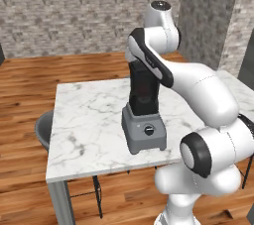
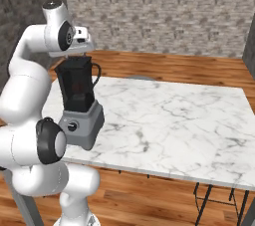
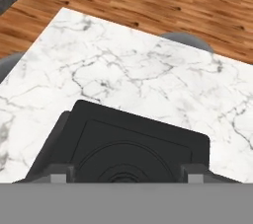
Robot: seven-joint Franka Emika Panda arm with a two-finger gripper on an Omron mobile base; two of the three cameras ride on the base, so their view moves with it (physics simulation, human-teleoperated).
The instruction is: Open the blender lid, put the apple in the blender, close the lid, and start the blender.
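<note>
Blender (image 1: 143, 120) sits near front edge of marble table (image 1: 89, 125), dial facing robot. Reddish shape inside jar, prob. the apple (image 2: 77, 86). Black blender lid (image 3: 133, 144) sits on jar top. Gripper (image 3: 123, 174) just above lid, fingertips (image 3: 58, 177) wide apart, nothing btw them. Grey stool (image 1: 43, 129) tucked beside table.

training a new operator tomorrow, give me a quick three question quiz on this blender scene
1. True or false: the grey-based blender with the tall dark jar stands on the white marble table.
2. Where is the flat black square lid? A. on the wooden floor B. on the jar's top C. clamped between shut jaws
3. Fill in: the jaws above the lid stand ____.
Key: 1 true; 2 B; 3 open.
</note>
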